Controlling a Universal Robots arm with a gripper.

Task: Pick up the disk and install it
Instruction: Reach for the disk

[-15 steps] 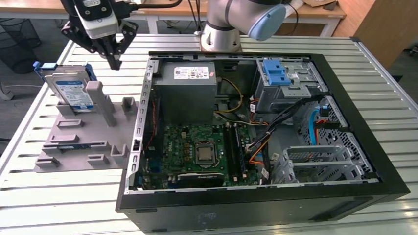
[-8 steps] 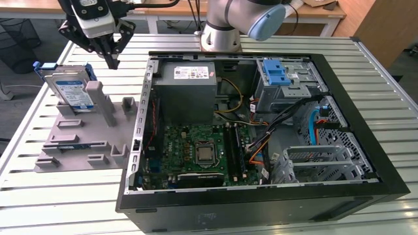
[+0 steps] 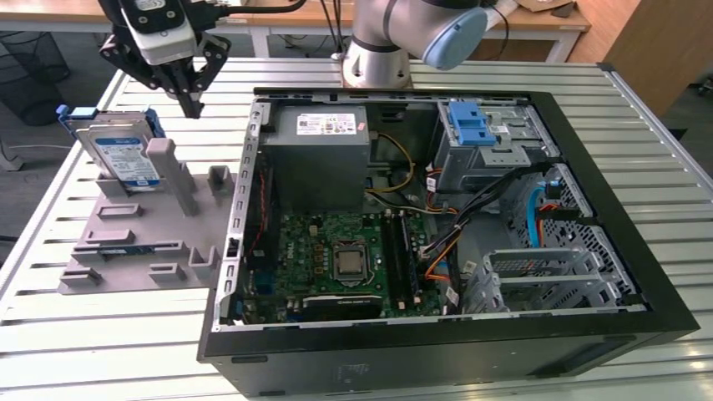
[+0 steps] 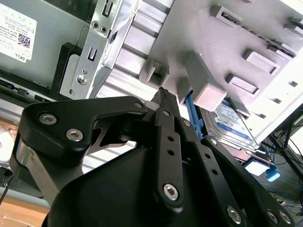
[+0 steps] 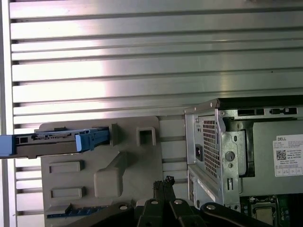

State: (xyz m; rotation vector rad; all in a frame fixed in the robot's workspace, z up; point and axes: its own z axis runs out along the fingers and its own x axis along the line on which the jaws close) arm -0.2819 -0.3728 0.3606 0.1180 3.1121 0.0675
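Note:
The disk [image 3: 123,152] is a silver drive with a white-and-blue label in a blue carrier. It stands on edge, leaning in the grey holder [image 3: 145,242] at the exterior view's left. In the first wrist view the disk [image 5: 52,141] appears edge-on; in the second wrist view the disk [image 4: 233,122] shows behind a grey post. My gripper [image 3: 192,107] hangs above the holder, a little toward the exterior view's right of the disk, apart from it. Its black fingers are pressed together with nothing between them in both wrist views, gripper [image 5: 163,183] and gripper [image 4: 164,95].
An open computer case [image 3: 624,276] lies at the exterior view's right, with a grey power-supply box [image 3: 323,154], a motherboard [image 3: 346,259] and a metal drive bay topped by a blue latch [image 3: 472,124]. The arm's base [image 3: 379,50] stands behind it on the slatted table [image 3: 112,351].

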